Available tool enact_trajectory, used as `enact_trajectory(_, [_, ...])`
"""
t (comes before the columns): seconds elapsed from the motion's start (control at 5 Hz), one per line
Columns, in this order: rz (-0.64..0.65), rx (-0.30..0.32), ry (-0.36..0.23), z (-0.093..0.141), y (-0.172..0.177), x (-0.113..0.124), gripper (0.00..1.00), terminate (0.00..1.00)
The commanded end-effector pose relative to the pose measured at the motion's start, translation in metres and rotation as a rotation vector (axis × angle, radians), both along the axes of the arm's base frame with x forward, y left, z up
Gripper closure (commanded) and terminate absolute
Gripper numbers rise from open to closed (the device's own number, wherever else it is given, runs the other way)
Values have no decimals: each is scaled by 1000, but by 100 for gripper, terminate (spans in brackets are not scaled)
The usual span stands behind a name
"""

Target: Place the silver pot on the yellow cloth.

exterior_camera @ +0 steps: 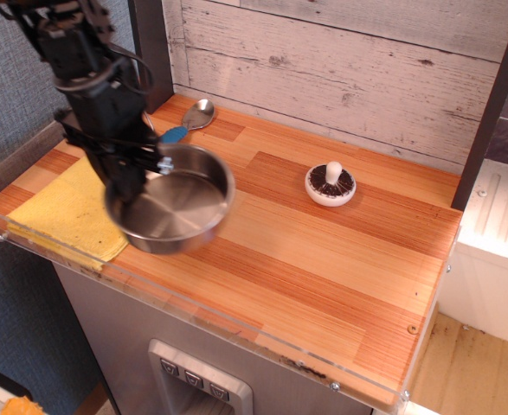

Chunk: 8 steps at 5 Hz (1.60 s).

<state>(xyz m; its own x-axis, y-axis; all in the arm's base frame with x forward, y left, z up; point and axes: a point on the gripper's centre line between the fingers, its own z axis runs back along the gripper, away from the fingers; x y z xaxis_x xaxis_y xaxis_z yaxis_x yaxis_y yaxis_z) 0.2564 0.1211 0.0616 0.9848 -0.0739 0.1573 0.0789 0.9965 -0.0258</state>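
The silver pot (174, 203) is a shallow shiny steel pan, held in the air and tilted, over the right edge of the yellow cloth (59, 212). My gripper (132, 177) is shut on the pot's left rim, with the black arm rising up and to the left. The yellow cloth lies flat at the front left corner of the wooden counter; its right part is hidden behind the pot and the arm.
A blue-handled metal spoon (189, 121) lies at the back left, near the plank wall. A mushroom toy (331, 184) stands at the right of the middle. A clear plastic rim (236, 324) runs along the counter's front edge.
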Motion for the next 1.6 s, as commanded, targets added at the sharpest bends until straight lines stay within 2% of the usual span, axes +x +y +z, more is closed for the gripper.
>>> enact_trajectory(0.0, [16,41,-73,15,53,6,100,0])
enact_trajectory(0.4, [123,80,-27,11,90,-4,100,0])
enact_trajectory(0.6, [142,94,0,4,96,-10,100,0])
enact_trajectory(1.0, [161,88,55,-17,95,-17,100,0])
enact_trajectory(1.4, [138,74,61,-23,82,-13,100,0])
